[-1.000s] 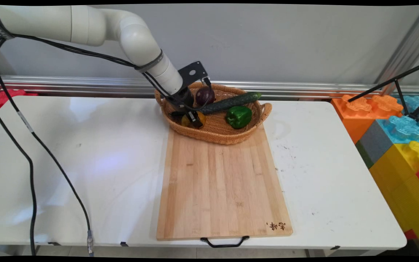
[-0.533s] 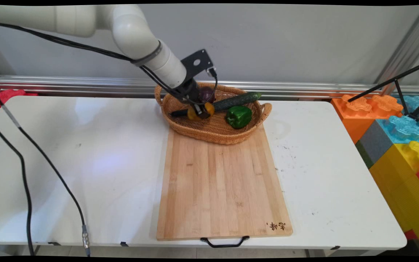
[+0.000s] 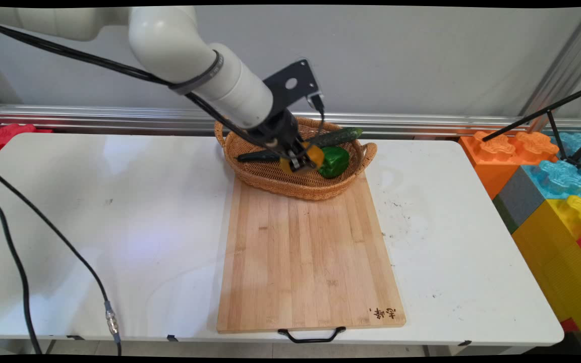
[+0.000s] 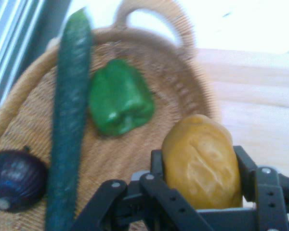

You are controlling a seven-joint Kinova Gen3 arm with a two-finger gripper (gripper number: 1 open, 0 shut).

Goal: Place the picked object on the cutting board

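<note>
End effector [image 3: 304, 160] clamped on a yellow object [image 4: 201, 160], fingers either side of it. It hangs lifted above the wicker basket [image 3: 270, 177], over the near rim. Below it in the basket: green pepper [image 3: 334, 161] just right, cucumber [image 3: 331, 137] lying diagonally behind, purple onion [image 4: 14, 179]. Wooden cutting board [image 3: 305, 257] lies on the worktop [image 3: 119, 217] directly toward the camera from the held object.

A yellow-orange object [image 4: 201, 161], faintly creased, is clamped in the black gripper [image 3: 301, 160]. A tan woven basket [image 3: 270, 177] is seen at upper centre, with a dark green, finely speckled cucumber [image 4: 67, 125], a bright green pepper [image 4: 118, 97] and a purple, finely striped onion [image 4: 14, 179]. The pale wooden board [image 3: 309, 257] is streaked with grain.
</note>
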